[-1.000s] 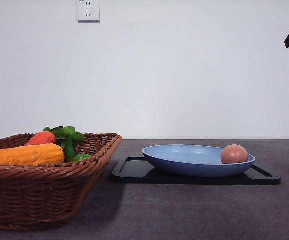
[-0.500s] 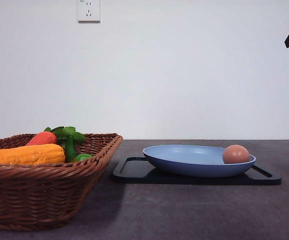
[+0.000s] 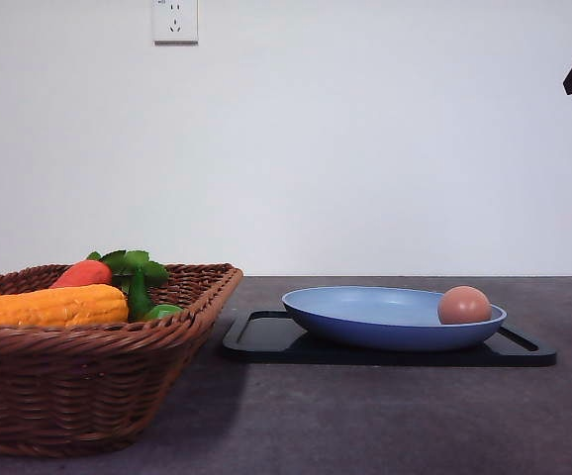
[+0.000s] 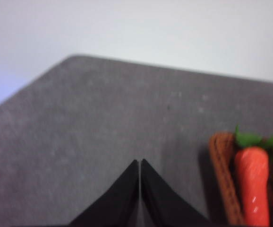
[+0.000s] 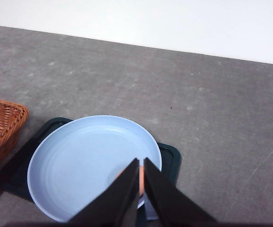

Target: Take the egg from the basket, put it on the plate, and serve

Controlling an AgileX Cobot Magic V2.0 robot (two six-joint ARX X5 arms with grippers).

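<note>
Since 0.5 s earlier, egg (image 3: 464,305) shifted slightly left, lying at plate (image 3: 365,322) right rim. Open tabletop (image 3: 385,416) lay ahead; basket (image 3: 88,386) left. Left gripper (image 4: 140,163) and right gripper (image 5: 141,163) were closed, empty.

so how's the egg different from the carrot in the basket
The egg is round, pinkish-brown and plain; the carrot is long, orange-red, with green leaves. The egg sits in the blue plate near its right rim; the carrot lies in the wicker basket beside a yellow corn cob. Neither is held.
</note>
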